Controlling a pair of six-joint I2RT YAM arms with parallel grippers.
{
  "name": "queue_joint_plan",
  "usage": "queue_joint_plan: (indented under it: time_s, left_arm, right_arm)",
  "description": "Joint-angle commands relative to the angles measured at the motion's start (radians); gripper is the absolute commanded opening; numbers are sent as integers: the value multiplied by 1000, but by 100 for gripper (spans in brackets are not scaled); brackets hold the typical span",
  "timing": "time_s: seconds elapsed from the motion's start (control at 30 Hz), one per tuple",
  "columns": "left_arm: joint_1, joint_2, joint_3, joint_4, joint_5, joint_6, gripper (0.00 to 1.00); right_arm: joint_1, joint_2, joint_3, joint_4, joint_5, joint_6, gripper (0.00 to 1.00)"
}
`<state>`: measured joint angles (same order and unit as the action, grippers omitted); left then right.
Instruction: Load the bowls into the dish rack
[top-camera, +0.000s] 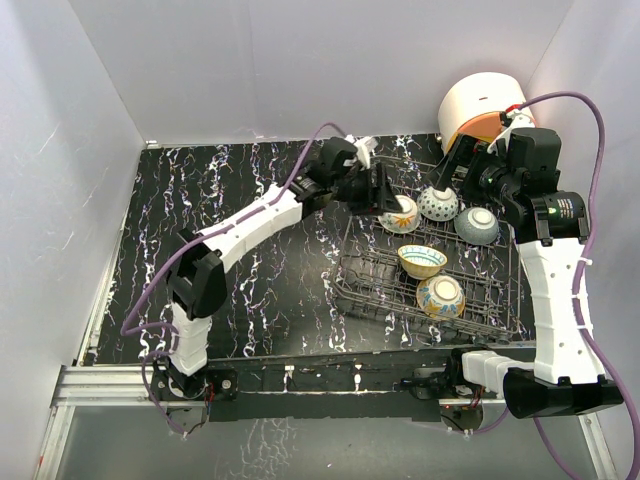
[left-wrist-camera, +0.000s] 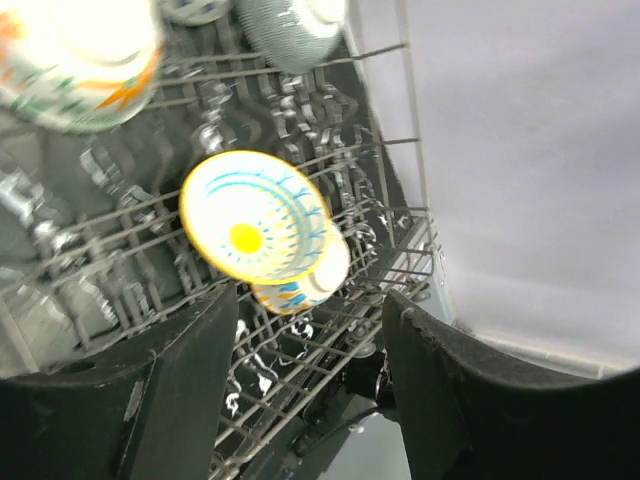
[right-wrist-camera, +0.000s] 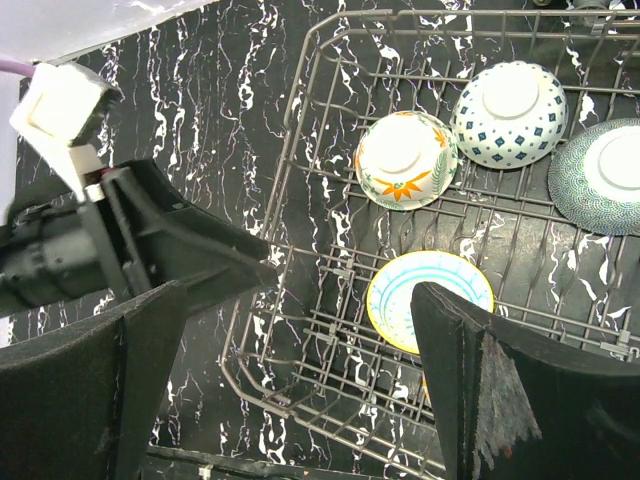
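Left gripper (top-camera: 378, 192): fingers part open, holding nothing, at the dish rack's (top-camera: 360, 285) left rim near the orange floral bowl (top-camera: 400, 213). All five bowls are in the rack. Back row: orange floral, blue-dotted bowl (top-camera: 438, 204), grey-blue bowl (top-camera: 478, 226), foot rings showing. Front: yellow bowl (top-camera: 421, 261), then the fifth bowl (top-camera: 441, 297) nearest the arms. Loading doesn't look done; I'd judge the tilted yellow bowl still needs adjusting. Right gripper (right-wrist-camera: 300, 300): wide open, empty, above the rack. Table (top-camera: 250, 290): black with white veining. White walls (top-camera: 300, 60), round white-and-orange appliance (top-camera: 480, 105) in the far right corner.
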<state>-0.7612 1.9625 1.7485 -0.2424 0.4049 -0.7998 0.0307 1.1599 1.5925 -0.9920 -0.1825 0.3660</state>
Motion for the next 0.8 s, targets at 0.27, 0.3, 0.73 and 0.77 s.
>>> queue_joint_plan:
  time_s: [0.27,0.3,0.73,0.77]
  left_arm:
    - [-250,136,278,-287,-56,643,58]
    - [-257,134,247,-278,-67,655,58]
    - [-300,12,-64,65,-269,682,65]
    - [-300,5,-76,86,-274,687,66]
  right_arm:
    - [-4,-4,15,47,5,2,99]
    - [-4,-2,21,46,8,3,99]
    - [-6,56,164,-8,194,48,99]
    - [-6,60,176,-8,198,49,99]
